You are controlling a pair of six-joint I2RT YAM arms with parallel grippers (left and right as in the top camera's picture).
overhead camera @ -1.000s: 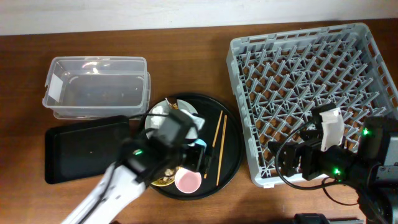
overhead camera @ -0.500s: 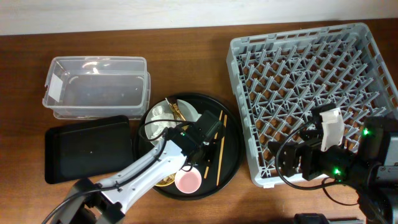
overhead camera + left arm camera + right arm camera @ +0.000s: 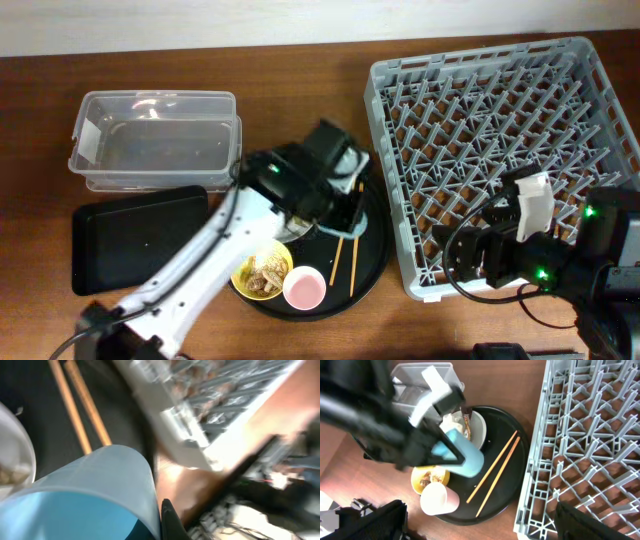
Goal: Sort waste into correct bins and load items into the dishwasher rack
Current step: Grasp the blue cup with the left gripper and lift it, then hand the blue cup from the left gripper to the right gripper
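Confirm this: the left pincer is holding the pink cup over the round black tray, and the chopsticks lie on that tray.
Wrong cup. The left pincer is holding the light-blue cup over the round black tray; the pink cup stands on the tray beside the yellow bowl. The chopsticks do lie on that tray. The right wrist view shows it.
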